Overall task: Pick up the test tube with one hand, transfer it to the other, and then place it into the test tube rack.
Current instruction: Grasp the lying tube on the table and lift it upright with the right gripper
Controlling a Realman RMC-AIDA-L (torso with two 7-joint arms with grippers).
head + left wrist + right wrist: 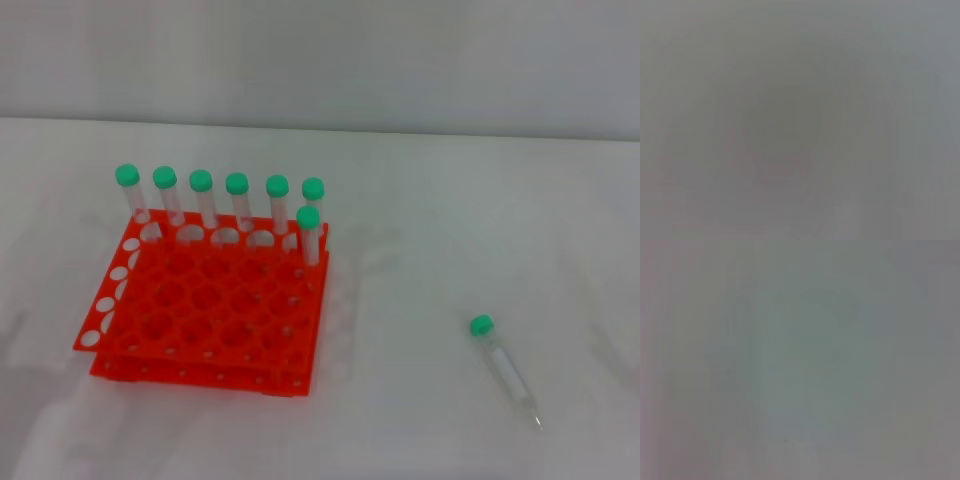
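The slim clear plastic test tube with a green cap (503,368) lies flat on the white table (420,200), well right of the orange-red square rack (205,310). Neither of my grippers shows, so I cannot tell their state.

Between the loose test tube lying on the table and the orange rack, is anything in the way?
No. In the head view the stretch of white table between the test tube and the test tube rack is bare. Neither gripper is in view.

No part of the robot's body is shown in the head view; both wrist views are rendered as featureless grey.
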